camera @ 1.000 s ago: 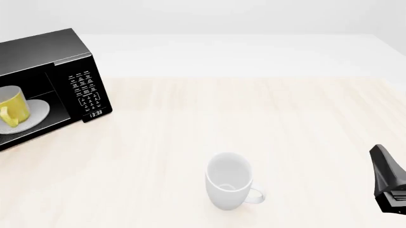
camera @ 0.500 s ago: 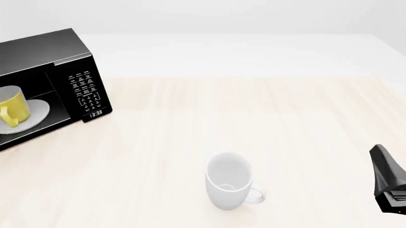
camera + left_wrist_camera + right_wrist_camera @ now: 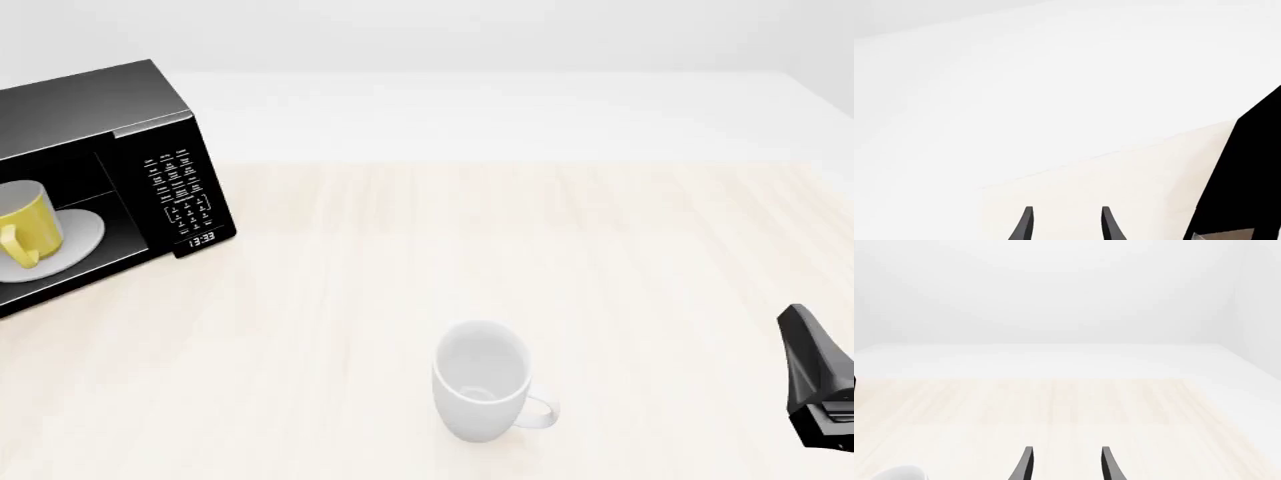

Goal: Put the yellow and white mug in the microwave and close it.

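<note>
Nothing moved; yellow and white mug [image 3: 30, 235] inside open microwave [image 3: 127, 150]; left gripper [image 3: 1066, 226], right gripper [image 3: 1066, 465] spread, empty.

table [image 3: 561, 240]: pale wood-grain top, fills the lower two thirds of the front view. white floor [image 3: 534, 110]: band beyond the table's far edge. wall [image 3: 467, 30]: plain light grey, across the top. light: even, soft shadows.

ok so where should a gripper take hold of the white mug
Best on the white mug is probably its rim wall, from above, one finger inside and one outside. It stands upright with its mouth open upward. The handle sticks out toward the right gripper, so that open gripper could instead pinch it from that side.
</note>
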Tool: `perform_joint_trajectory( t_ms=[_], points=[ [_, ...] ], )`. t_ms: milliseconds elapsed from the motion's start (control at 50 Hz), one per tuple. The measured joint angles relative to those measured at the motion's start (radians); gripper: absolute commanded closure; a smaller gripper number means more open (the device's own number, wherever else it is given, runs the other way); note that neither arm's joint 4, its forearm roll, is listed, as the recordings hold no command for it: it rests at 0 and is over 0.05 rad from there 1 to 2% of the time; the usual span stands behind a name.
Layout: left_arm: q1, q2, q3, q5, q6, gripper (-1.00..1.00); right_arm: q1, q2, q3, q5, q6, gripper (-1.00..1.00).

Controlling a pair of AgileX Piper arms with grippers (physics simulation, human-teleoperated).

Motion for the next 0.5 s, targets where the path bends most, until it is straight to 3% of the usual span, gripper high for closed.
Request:
perform_joint_trajectory(
  t_ms=[500],
  points=[
    [-0.148,0.033,0.045,-0.038,0.027,-1.00,0.000,0.000,0.000,0.000,0.000,-1.00]
  ],
)
